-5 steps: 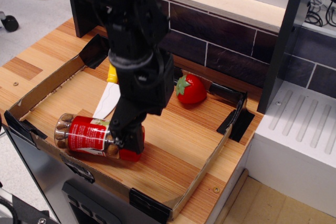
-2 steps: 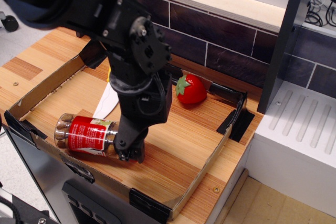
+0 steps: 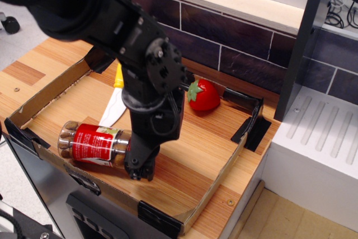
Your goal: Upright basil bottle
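Note:
The basil bottle [image 3: 94, 143] lies on its side at the front left of the cardboard tray [image 3: 216, 179], with its red label facing up and brown contents showing at the left end. Its red cap end is hidden behind my black gripper [image 3: 140, 167]. The gripper points down at that cap end, right against the bottle. The jaws are dark and face away, so I cannot tell whether they are closed on the cap.
A toy strawberry [image 3: 203, 95] sits at the back of the tray. A white knife with a yellow handle [image 3: 113, 107] lies just behind the bottle. The tray's low front wall runs close to the bottle. A white drainer unit [image 3: 319, 138] stands at the right.
The wrist has turned and the gripper has come down over the bottle's red cap, which showed a second ago and is now hidden. The bottle has not moved.

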Robot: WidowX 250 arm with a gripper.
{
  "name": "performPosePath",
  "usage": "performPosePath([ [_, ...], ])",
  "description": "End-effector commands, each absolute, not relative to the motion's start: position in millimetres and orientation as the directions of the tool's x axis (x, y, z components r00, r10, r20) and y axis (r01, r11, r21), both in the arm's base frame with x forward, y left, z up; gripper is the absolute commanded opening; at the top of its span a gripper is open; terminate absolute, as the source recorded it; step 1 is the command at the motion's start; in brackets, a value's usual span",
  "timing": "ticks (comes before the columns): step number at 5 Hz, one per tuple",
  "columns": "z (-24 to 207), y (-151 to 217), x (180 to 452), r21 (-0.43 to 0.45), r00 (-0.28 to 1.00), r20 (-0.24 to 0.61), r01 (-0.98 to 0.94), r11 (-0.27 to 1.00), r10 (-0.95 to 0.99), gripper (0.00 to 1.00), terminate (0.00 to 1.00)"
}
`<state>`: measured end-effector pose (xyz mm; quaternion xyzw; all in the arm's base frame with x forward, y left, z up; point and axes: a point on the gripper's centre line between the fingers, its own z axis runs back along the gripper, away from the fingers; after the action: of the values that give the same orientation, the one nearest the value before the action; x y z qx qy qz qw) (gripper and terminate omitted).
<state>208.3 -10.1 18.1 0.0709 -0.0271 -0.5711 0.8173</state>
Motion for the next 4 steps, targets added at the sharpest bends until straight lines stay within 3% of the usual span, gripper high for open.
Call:
performPosePath([
  [1,11,3,209,0.157,0.356,-0.058,0.926,0.344,-0.933,1.0,0.0],
  [2,9,3,209,0.16,0.357,-0.062,0.925,0.344,-0.932,1.0,0.0],
  [3,17,3,208,0.148,0.365,-0.044,0.923,0.356,-0.93,0.0,0.0],
  [4,41,-3,210,0.128,0.39,0.004,0.913,0.387,-0.921,0.0,0.0],
])
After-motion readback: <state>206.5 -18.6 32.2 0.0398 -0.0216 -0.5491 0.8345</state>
